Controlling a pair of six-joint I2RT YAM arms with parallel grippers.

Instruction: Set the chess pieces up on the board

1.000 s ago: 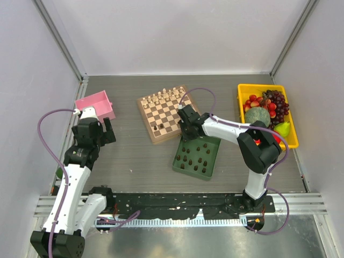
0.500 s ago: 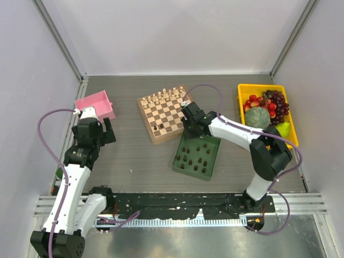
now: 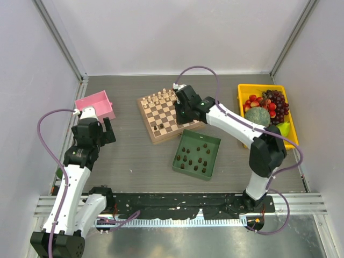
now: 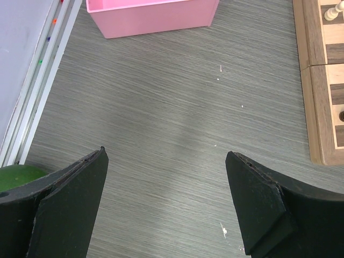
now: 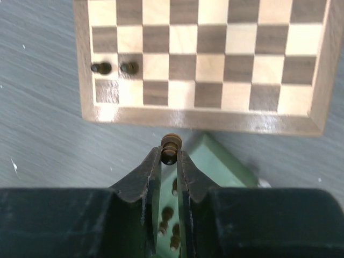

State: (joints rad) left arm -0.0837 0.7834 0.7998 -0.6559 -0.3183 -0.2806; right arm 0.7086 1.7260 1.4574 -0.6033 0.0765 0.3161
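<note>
My right gripper hangs above the right part of the board, shut on one dark chess piece pinched at its fingertips. In the right wrist view this gripper is over the gap between the board's near border and the green tray. Two dark chess pieces stand side by side near the board's near-left corner. Several more dark pieces stand in the green tray. My left gripper is open over bare table, well left of the board.
Pale chessmen line the board's far rows. A pink bin stands at the far left, ahead of the left gripper. A yellow bin of fruit is at the right. A green object lies by the left rail.
The right gripper has risen from the green tray with a dark piece and moved away from the arms' bases, out over the board. The left arm has not moved.
</note>
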